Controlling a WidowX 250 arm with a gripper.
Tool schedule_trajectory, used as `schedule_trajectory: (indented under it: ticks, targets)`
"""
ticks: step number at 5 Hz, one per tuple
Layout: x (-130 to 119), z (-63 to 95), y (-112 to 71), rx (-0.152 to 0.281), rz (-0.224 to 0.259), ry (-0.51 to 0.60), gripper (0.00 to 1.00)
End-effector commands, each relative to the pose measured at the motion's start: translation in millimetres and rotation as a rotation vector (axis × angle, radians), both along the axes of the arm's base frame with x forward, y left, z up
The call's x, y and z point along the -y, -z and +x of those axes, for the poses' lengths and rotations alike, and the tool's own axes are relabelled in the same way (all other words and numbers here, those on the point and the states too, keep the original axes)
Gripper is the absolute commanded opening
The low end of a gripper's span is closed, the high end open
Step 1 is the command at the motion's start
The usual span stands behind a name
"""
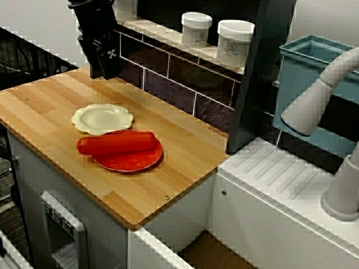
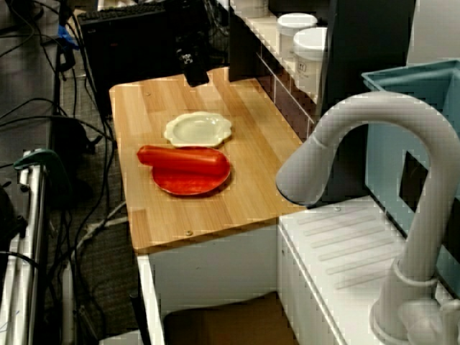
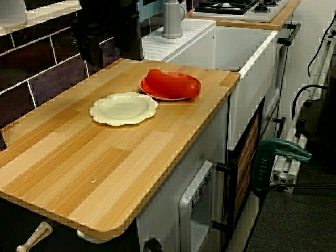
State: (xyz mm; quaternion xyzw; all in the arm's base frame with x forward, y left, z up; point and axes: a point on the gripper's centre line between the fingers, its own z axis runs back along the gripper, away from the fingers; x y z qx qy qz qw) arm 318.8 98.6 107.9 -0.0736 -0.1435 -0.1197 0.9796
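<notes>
My black gripper hangs over the far left corner of the wooden counter, close to the tiled back wall, and holds nothing that I can see. Its fingers are dark and merge together, so their state is unclear. The nearest thing is an empty cream scalloped plate, a little in front of it. Touching that plate's front edge is a red plate with a long red sausage-shaped object lying across it. The sink-side view shows the gripper behind the cream plate. The view along the counter shows both plates and the gripper.
Two white lidded jars stand on the shelf above the tiles. Right of the counter are a white sink drainboard, a grey faucet and a blue bin. A dark post rises at the counter's back right corner.
</notes>
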Motion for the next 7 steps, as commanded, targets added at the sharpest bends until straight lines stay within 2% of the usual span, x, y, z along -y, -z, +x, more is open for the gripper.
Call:
schedule_trajectory:
  ticks: [1,2,3,5,7]
  targets:
    - [-13.3,-17.8,-16.9,0.034,0.011,0.016,1.0]
    - [1.6,-23.8,-16.4,0.046,0.027,0.153,1.0]
    - [14.6,-28.1,-10.0,0.039,0.042,0.214,1.0]
    - [53.9,-38.3,6.1,0.024,0.078,0.274,1.0]
    - [77.1,-46.1,35.8,0.013,0.132,0.244,1.0]
